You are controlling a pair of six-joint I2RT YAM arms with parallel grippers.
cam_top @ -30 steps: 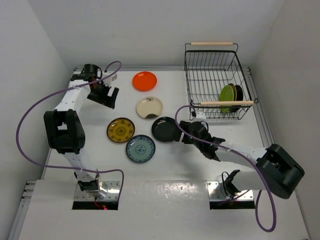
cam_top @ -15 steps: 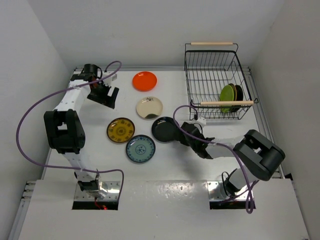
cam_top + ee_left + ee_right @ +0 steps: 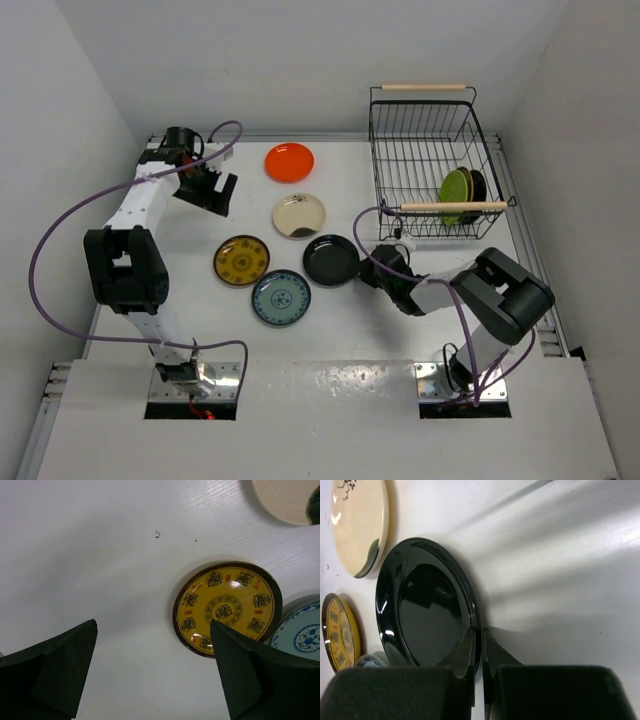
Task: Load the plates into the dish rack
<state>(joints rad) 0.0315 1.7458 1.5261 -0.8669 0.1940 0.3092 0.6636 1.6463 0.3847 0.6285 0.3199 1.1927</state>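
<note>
While the right arm has folded its elbow back toward its own base over the past second, the right gripper (image 3: 375, 270) has come down to the near-right rim of the glossy black plate (image 3: 331, 259). That plate lies on the white table (image 3: 330, 345) in much the same spot as before, between the dish rack (image 3: 420, 150) and the blue-grey plate (image 3: 281, 298). From the right wrist camera, the two fingers are drawn almost together with the plate's thin rim passing between them, so the gripper appears pinched on that edge (whether the edge has left the table yet cannot be told). Two plates already stand on edge in the near-right corner of the rack: a lime green plate (image 3: 454, 193) with a second black plate (image 3: 478, 188) just behind it. Also on the table are the orange-red plate (image 3: 289, 162), the cream plate (image 3: 298, 215) and the yellow-brown plate (image 3: 241, 260). The left gripper (image 3: 205, 188) hangs at the far-left of the table exactly as it did, its fingers spread wide and holding nothing. My reading is that the arm's new posture, with the rim gripped, sets up lifting a third plate toward the rack, with four more to follow.
</note>
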